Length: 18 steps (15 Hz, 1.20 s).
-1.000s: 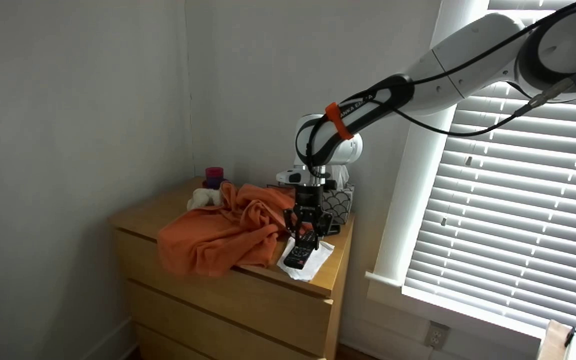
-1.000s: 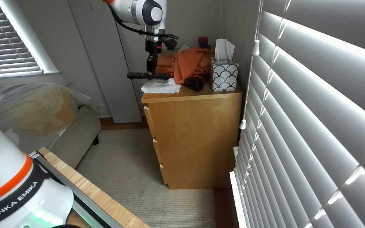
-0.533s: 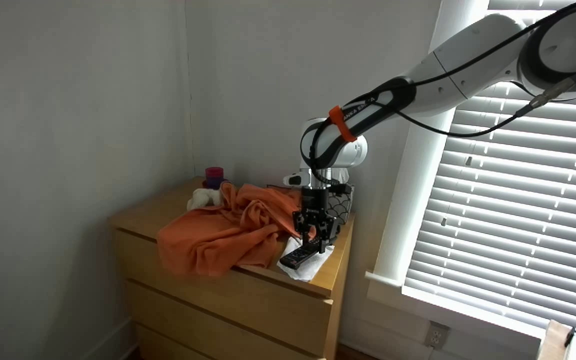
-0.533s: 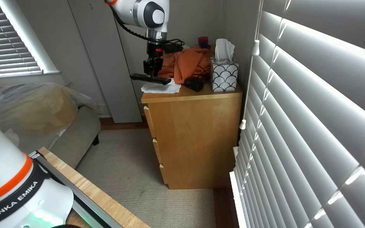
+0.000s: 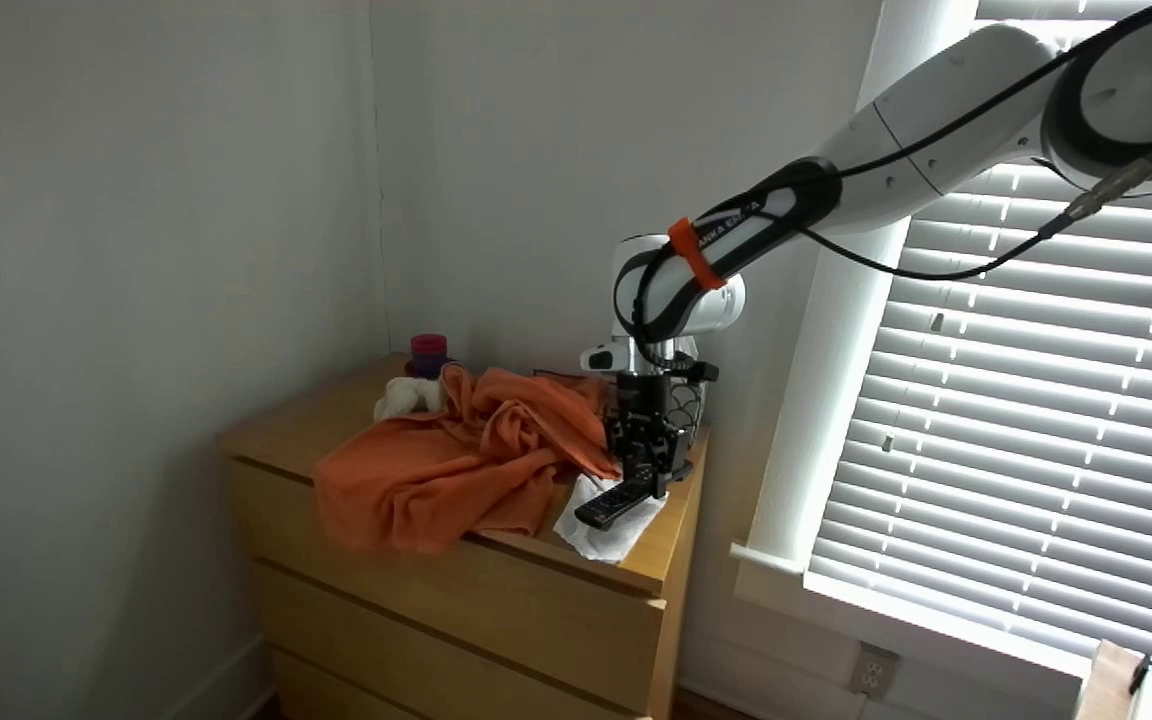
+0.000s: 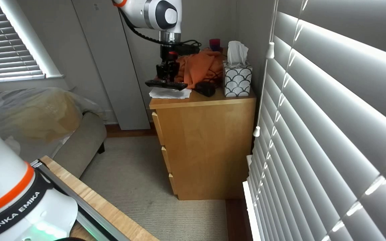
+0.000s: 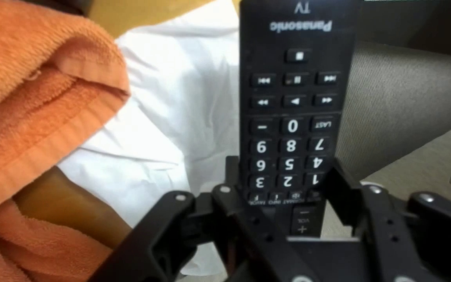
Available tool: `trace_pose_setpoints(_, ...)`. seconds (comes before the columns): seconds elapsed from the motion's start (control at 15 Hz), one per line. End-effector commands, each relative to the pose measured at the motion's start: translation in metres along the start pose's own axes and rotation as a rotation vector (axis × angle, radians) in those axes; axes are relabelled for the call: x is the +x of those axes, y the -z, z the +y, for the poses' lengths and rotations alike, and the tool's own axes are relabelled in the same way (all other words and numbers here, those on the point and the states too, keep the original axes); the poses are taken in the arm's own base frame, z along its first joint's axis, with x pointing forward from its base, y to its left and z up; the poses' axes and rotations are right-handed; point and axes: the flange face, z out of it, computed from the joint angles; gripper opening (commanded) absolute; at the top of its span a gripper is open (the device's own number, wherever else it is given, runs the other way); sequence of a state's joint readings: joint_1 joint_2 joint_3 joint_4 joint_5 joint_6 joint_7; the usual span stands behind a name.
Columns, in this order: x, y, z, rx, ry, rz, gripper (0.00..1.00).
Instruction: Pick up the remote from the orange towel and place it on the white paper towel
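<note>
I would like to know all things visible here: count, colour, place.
remote: one, black, between the fingers
white paper towel: one, white, on dresser, below remote
orange towel: one, orange, on dresser
dresser: one, light brown, in corner
tissue box: one, patterned white, on dresser
unclear object: one, black, beside tissue box
pale lumpy item: one, off-white, beside orange towel
cups: count unclear, pink and purple, dresser's back
window blinds: two, white, flanking an exterior view
sofa: one, beige, partly under clear plastic
carpet: one, beige, beside dresser
outlet: one, greyish, below window blinds
tabletop: one, light brown, by robot base
arm: one, white and black, over dresser
fingers: two, black, gripping remote
</note>
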State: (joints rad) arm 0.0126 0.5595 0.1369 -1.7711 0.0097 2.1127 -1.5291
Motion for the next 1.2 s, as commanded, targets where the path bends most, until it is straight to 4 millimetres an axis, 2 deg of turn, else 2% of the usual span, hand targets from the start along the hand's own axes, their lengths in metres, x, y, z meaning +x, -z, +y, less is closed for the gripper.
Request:
trace_pose_setpoints(0.0, 0.0, -0.002, 0.005, -0.06, 0.001, -0.035, 0.3)
trace_pose_setpoints(0.8, 0.006, -0.031, 0.022, -0.12, 0.022, 0.001, 0.3)
trace_pose_setpoints(0.87, 0.006, -0.033, 0.023, -0.121, 0.027, 0.005, 0.43)
trace_pose_setpoints(0.93, 0.007, -0.033, 0.022, -0.119, 0.035, 0.012, 0.8)
trace_pose_setpoints(1.0, 0.007, -0.031, 0.022, -0.121, 0.039, 0.004, 0.81)
trace_pose_setpoints(1.13, 0.011, -0.016, 0.016, -0.133, 0.082, 0.003, 0.94)
